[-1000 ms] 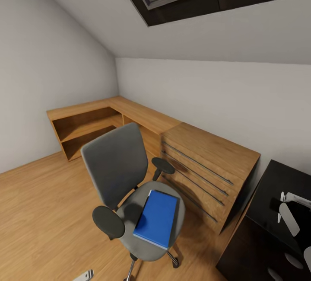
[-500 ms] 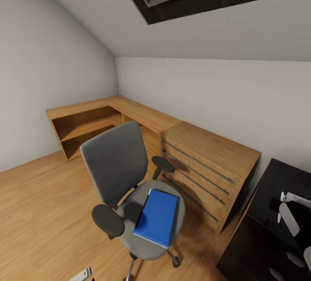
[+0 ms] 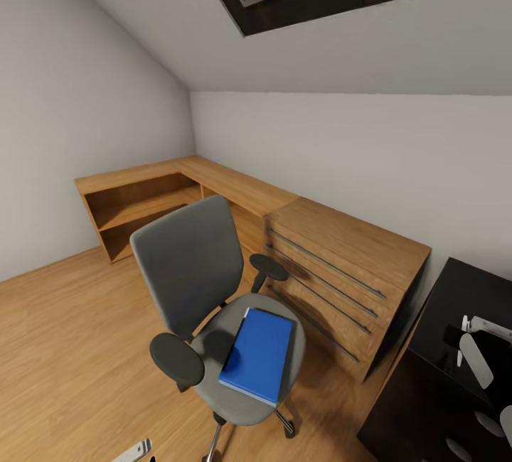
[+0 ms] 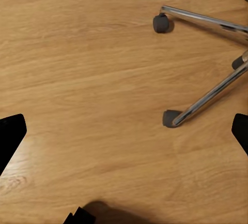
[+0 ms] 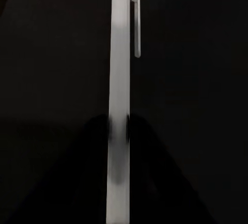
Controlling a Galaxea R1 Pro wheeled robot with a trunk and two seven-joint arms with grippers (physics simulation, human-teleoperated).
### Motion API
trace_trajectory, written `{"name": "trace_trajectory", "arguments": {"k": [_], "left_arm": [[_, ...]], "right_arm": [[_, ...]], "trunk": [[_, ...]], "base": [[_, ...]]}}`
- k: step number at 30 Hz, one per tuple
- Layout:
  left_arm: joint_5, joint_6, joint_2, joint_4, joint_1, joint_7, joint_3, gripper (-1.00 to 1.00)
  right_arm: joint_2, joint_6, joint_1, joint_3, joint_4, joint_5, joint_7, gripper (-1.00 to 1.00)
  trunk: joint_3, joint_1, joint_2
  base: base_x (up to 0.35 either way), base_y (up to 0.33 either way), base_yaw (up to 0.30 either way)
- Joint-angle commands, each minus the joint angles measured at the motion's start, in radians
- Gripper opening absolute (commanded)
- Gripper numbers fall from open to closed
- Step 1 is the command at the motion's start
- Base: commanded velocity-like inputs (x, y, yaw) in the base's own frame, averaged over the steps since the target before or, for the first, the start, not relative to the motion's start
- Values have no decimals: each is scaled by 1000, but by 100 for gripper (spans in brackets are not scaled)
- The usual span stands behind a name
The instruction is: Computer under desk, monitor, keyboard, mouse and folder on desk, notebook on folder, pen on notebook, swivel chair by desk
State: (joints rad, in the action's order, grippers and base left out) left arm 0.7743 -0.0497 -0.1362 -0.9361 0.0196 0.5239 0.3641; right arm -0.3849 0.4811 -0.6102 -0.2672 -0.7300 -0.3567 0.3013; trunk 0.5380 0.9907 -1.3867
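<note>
Facing a light-wood dresser (image 3: 341, 263), we see the swivel chair (image 3: 206, 305) on the wood floor (image 3: 64, 348) just before it, the blue folder (image 3: 257, 355) flat on its seat. Our right gripper (image 5: 119, 146) pinches the white pen (image 5: 120, 69); our left gripper (image 4: 124, 131) hangs spread over the floor near the chair's casters.
</note>
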Motion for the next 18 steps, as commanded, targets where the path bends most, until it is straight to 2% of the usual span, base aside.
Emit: {"name": "trace_trajectory", "arguments": {"k": [1,9,10,18], "left_arm": [[10,-5,-2,-1,1,7,6,100],[10,-4,-2,-1,1,8,4,100],[10,-4,-2,-1,1,8,4,100],[10,-4,-3,-1,1,8,1,100]], "right_arm": [[0,2,0,0,-2,-13,6,-100],[0,2,0,0,-2,-10,6,-100],[-1,3,0,0,-2,-10,6,100],[-1,3,0,0,-3,-10,6,100]], "trunk": [[1,0,-1],[1,0,-1],[1,0,-1],[1,0,-1]], "base": [[0,0,0],[0,0,0],[0,0,0],[0,0,0]]}}
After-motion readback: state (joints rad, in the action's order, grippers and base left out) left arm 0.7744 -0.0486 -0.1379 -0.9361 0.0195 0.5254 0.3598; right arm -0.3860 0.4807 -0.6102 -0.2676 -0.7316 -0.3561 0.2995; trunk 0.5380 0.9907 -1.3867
